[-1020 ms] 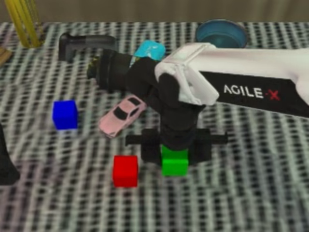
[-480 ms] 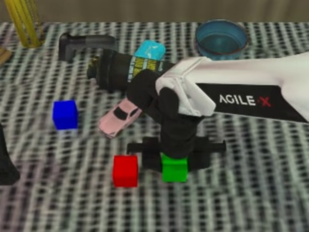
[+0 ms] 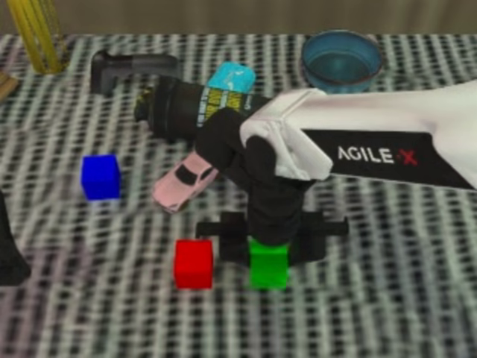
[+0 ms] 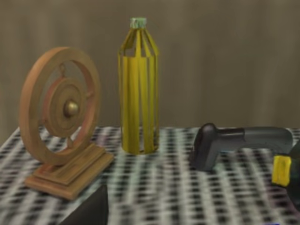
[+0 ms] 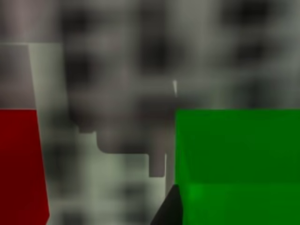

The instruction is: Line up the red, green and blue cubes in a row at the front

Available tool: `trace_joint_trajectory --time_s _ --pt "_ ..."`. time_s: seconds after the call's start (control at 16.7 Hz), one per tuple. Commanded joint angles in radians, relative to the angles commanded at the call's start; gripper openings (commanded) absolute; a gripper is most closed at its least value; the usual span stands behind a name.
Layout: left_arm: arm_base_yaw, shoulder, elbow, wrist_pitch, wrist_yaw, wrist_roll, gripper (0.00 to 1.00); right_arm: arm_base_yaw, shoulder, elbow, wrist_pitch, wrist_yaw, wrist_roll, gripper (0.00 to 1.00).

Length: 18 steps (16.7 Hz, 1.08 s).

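Observation:
The green cube (image 3: 268,267) sits at the front, a short gap to the right of the red cube (image 3: 194,263). My right gripper (image 3: 270,250) reaches straight down over it and is shut on it. In the right wrist view a dark finger (image 5: 168,211) presses against the side of the green cube (image 5: 239,159), with the red cube (image 5: 18,164) beside it across a strip of cloth. The blue cube (image 3: 100,177) stands alone farther back on the left. My left gripper (image 3: 6,257) is parked at the left edge, open, with one finger (image 4: 91,211) showing.
A pink toy car (image 3: 186,179) lies between the blue cube and my right arm. Behind it are a black bottle with a yellow label (image 3: 179,112), a cyan case (image 3: 231,77), a black scanner (image 3: 130,68), a blue bowl (image 3: 341,60), a yellow bottle (image 3: 37,33) and a wooden wheel (image 4: 61,117).
My right gripper has carried the green cube down and slightly toward the front, level with the red cube. The red and blue cubes and the left arm have not moved.

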Motion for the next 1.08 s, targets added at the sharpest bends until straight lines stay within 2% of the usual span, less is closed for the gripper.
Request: trace_joint_trajectory --time_s 0.24,0.3,0.84,1.08 --pt "0.000 0.000 0.000 0.000 0.000 0.000 1.00 0.000 0.000 0.000 0.000 0.000 0.000 0.98" --pt "0.000 0.000 0.000 0.000 0.000 0.000 1.00 0.000 0.000 0.000 0.000 0.000 0.000 1.00" --pt "0.000 0.000 0.000 0.000 0.000 0.000 1.00 -0.001 -0.002 0.003 -0.003 0.000 0.000 1.00" --pt "0.000 0.000 0.000 0.000 0.000 0.000 1.00 0.006 -0.036 0.075 -0.098 -0.002 0.000 1.00"
